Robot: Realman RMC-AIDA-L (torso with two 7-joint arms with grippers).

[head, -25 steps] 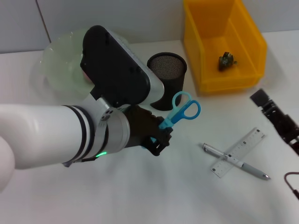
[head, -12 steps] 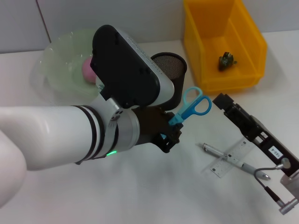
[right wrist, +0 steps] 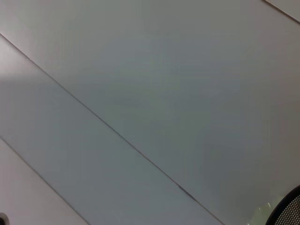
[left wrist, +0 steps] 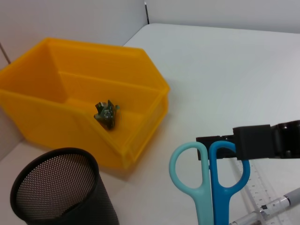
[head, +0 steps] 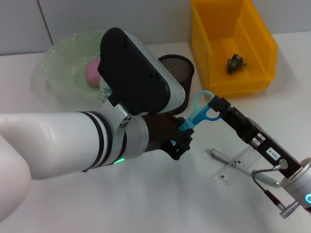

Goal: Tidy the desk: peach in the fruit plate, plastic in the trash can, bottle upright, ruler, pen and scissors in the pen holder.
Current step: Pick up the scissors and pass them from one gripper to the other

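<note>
Nearest in the head view, the pen [head: 221, 157] and the clear ruler [head: 238, 167] lie crossed on the white tabletop [head: 160, 204], partly hidden under the right arm. Just above them the left end effector [head: 181, 140] is clenched on the blade end of the blue scissors [head: 198, 114], which are lifted off the tabletop with the handle loops pointing up and away from it.

The right end effector [head: 219, 106] reaches in from the right and meets the scissors at the loops; in the left wrist view its black tip [left wrist: 251, 142] sits against the top of the darker blue loop [left wrist: 228, 168], and its fingers are parted wide.

Just beyond the scissors stands the black mesh pen holder [head: 177, 73], upright, its near side hidden by the left arm. To its left, the pink peach [head: 92, 73] rests in the pale green fruit plate [head: 58, 68]. Farthest back on the right, the yellow trash can [head: 231, 43] holds a small dark crumpled piece, probably the plastic [head: 235, 63].
</note>
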